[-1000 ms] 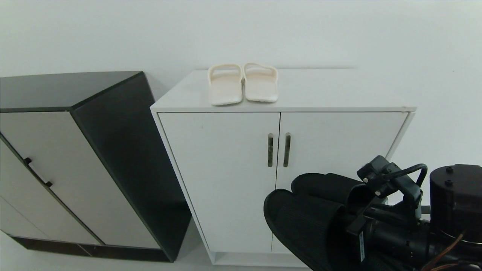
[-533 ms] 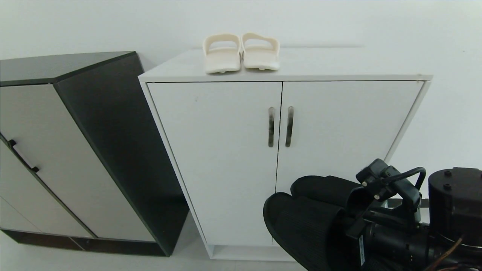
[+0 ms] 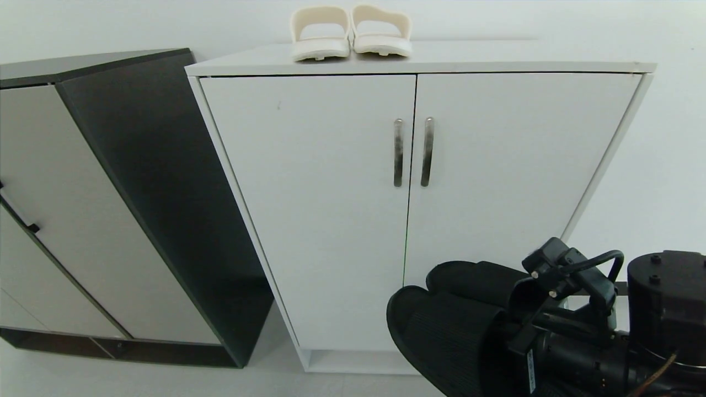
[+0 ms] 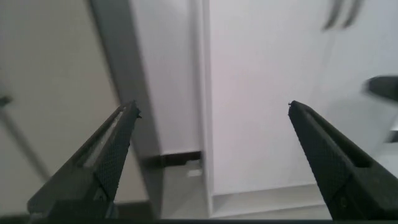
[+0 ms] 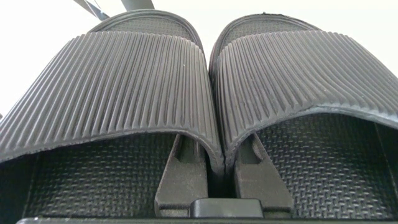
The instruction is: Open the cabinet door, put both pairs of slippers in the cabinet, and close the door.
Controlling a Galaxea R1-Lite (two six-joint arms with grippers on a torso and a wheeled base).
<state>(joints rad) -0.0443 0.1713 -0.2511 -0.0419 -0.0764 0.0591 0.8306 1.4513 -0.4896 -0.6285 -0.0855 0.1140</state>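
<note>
Doors (image 3: 331, 209) of the white cabinet (image 3: 419, 59) are both sitting shut, and their two metal handles (image 3: 398, 153) are standing upright side by side at the middle seam. Cream slippers (image 3: 351, 30) are lying on the cabinet's top, toward its front edge and a little left of the middle. The two are just beside each other, with their strap arches opening toward the robot.

Black slippers (image 3: 452, 331) are hanging in the right pincer (image 5: 217, 171), low down in front of the right door and apart from it, with their rounded ends pointing away from the wrist. In the right wrist view, the fingers (image 5: 180, 180) are reaching one under each ribbed strap. They are squeezing the two adjoining inner edges together between them, so the pair is being carried as one.

The left pincer (image 4: 212, 109) is hovering with its fingers (image 4: 115, 155) spread wide and nothing between them. It is facing the lower left corner of the cabinet, where the pale floor (image 4: 186, 186) is showing beneath.

A dark cabinet (image 3: 138, 182) with pale doors is standing just beside the white one on the robot's left; whether the two are touching, I cannot tell. A plain white wall (image 3: 551, 19) is running behind both.
</note>
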